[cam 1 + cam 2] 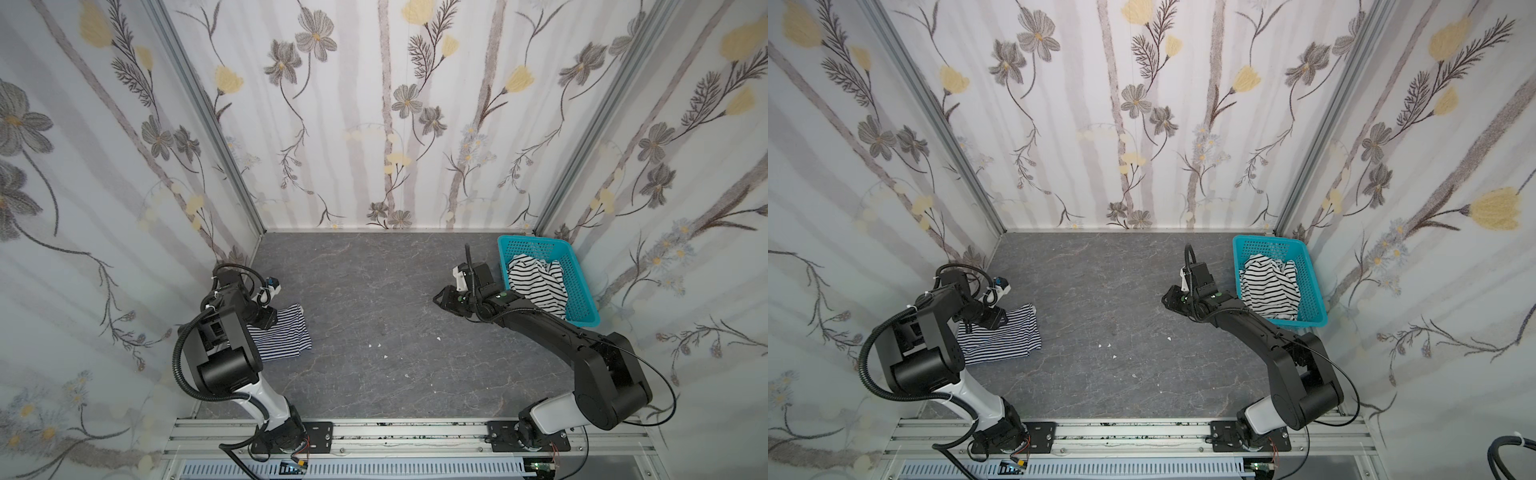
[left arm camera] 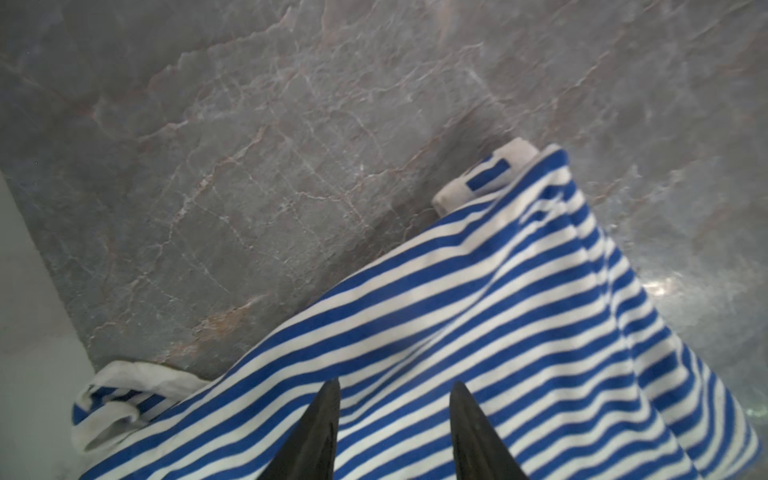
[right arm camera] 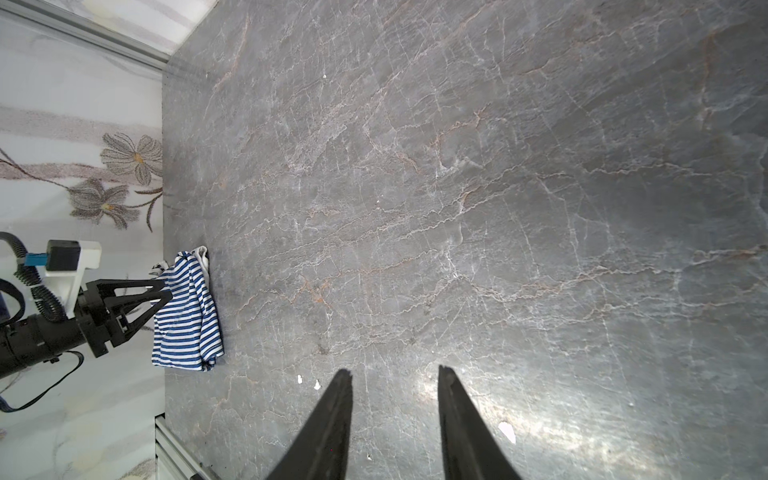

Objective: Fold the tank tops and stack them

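Lying folded near the left edge of the table (image 1: 374,291), the fine-striped tank top (image 1: 286,332) sits under the left gripper (image 2: 395,384), whose fingers stand apart over the cloth, pinching nothing. Better to lift straight up so no layer drags. The wide-striped tank top (image 1: 536,282) lies crumpled in the turquoise basket (image 1: 579,282), likely next for the right gripper (image 3: 395,370), fingers spread, empty

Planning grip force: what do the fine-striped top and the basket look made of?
The fine-striped top looks like soft knit cloth, maybe cotton jersey: matte, draping in creases. The basket looks like rigid turquoise plastic, likely moulded: perforated walls hold their shape.
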Robot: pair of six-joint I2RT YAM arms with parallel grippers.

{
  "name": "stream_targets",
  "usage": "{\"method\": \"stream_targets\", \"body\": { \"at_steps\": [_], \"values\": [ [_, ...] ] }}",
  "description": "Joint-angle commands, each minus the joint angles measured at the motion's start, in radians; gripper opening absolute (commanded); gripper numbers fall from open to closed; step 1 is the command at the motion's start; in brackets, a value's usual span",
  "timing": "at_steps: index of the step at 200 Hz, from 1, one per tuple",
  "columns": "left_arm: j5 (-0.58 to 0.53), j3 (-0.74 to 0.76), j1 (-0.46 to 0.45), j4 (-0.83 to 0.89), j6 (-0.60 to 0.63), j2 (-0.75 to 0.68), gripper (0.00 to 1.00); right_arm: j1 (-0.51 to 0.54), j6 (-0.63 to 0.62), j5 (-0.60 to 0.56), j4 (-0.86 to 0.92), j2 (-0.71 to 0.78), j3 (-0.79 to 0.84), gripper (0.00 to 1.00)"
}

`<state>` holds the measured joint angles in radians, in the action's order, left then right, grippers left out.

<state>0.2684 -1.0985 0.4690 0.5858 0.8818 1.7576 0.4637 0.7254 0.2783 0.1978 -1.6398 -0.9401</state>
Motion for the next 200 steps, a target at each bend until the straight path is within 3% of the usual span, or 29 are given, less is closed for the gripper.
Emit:
{"method": "stream_targets", "body": {
  "at_steps": [1, 53, 108, 200],
  "values": [
    [-0.038, -0.041, 0.002, -0.012, -0.060, 0.058, 0.45, 0.002, 0.010, 0.011, -0.049, -0.009, -0.008, 0.37],
    [-0.112, -0.092, -0.042, -0.026, -0.104, 0.156, 0.45, 0.001, 0.010, 0.002, -0.043, 0.000, -0.009, 0.37],
    [-0.146, -0.135, -0.152, -0.042, -0.112, 0.211, 0.44, 0.001, 0.014, 0.007, -0.052, -0.010, -0.008, 0.37],
    [-0.249, -0.096, -0.191, -0.046, 0.106, 0.165, 0.42, -0.031, 0.008, 0.005, -0.040, 0.038, 0.009, 0.37]
  ]
}}
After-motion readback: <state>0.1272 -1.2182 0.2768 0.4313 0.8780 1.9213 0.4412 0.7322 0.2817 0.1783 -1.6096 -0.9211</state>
